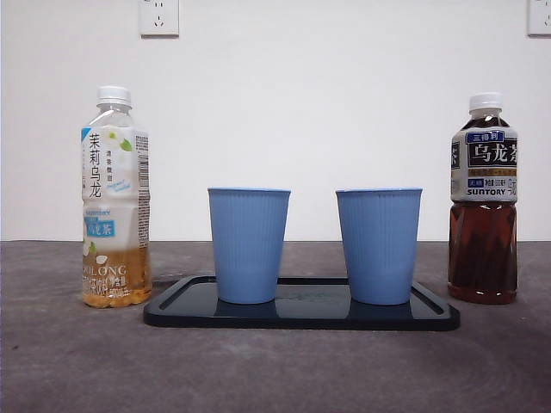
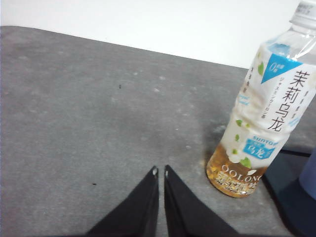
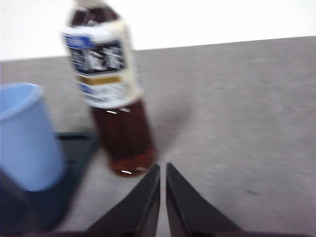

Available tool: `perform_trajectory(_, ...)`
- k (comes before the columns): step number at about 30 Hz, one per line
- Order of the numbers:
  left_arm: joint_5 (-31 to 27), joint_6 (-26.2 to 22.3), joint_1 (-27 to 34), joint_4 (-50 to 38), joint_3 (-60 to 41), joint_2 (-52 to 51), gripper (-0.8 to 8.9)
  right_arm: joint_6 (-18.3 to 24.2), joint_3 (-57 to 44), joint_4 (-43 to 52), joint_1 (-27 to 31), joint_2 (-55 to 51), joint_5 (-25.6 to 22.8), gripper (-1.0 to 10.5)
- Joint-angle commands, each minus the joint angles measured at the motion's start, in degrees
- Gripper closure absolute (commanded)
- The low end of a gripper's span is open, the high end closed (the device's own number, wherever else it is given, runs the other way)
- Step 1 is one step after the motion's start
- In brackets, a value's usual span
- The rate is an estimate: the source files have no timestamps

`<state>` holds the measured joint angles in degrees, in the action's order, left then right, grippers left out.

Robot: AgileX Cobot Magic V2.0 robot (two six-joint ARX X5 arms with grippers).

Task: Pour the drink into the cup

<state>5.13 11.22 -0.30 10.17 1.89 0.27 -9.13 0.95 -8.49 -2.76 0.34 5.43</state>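
Nothing is gripped yet, so this looks like the opening step: choosing and reaching for a bottle. Two blue cups stand upright on a dark tray [image 1: 435,317] in the middle of the bench [image 1: 69,361], the left cup [image 1: 248,245] and the right cup [image 1: 379,245] apart from each other. Near the bench's left edge stands a pale jasmine oolong bottle [image 1: 114,198] (only its lower part holds liquid), capped. Near the right edge stands a dark oolong bottle [image 1: 484,200], fuller and also capped.

The left pincer [image 2: 160,172] has its jaws together, empty, hanging well short of the pale bottle. The right pincer [image 3: 163,167] is likewise closed and empty, well short of the dark bottle.

Next, I judge, a pincer must spread its jaws, close round a bottle's body, and the cap has to come off before tipping over a cup.
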Motion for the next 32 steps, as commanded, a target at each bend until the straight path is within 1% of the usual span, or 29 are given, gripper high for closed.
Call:
perform_trajectory(1, 0.8, 3.9, -0.6, 0.3, 0.6, 0.0, 7.97, -5.2, 0.0, 2.5, -0.1, -0.1, 4.1, 9.3)
perform_trajectory(3, 0.8, 6.4, -1.2, 0.3, 1.9, 0.2, 7.97, -7.7, 1.0, 2.2, -0.2, -0.1, 4.2, 9.4)
perform_trajectory(5, 0.8, 7.8, -1.8, 0.5, 3.9, 0.5, 7.97, -10.0, 2.8, 1.0, -0.2, -0.1, 4.2, 9.4)
perform_trajectory(9, 0.8, 9.4, -2.4, 0.6, 9.1, 2.8, 7.97, -11.6, 7.8, -1.3, -0.2, 0.4, 3.9, 9.4)
perform_trajectory(12, 0.9, 9.5, -2.4, 0.8, 14.3, 6.4, 7.97, -12.5, 12.9, -3.8, -0.2, 2.1, 4.0, 9.3)
perform_trajectory(14, 1.9, 9.4, -2.4, 1.0, 18.2, 9.4, 7.97, -12.8, 16.7, -6.4, -0.2, 3.9, 4.5, 9.4)
perform_trajectory(16, 4.2, 9.1, -2.4, 1.5, 22.9, 12.9, 7.97, -12.7, 21.0, -9.4, -0.2, 6.1, 6.5, 9.4)
perform_trajectory(21, 11.2, 7.2, -2.4, 5.7, 34.9, 21.4, 7.97, -10.6, 30.8, -16.2, -0.2, 11.8, 12.2, 9.4)
perform_trajectory(24, 14.6, 5.8, -3.2, 9.2, 41.4, 25.8, 7.97, -8.3, 36.5, -20.5, -0.2, 15.6, 15.5, 9.4)
perform_trajectory(26, 15.8, 5.0, -4.2, 11.7, 45.1, 28.2, 7.97, -6.7, 39.9, -23.2, -0.2, 17.8, 17.1, 9.4)
perform_trajectory(30, 18.0, 1.7, -7.2, 17.0, 51.0, 32.4, 7.97, -2.0, 47.0, -29.2, -0.7, 22.7, 20.7, 9.3)
perform_trajectory(32, 19.5, -0.3, -9.0, 18.6, 52.8, 33.9, 7.97, 1.1, 49.9, -32.3, -1.6, 24.9, 22.1, 9.4)
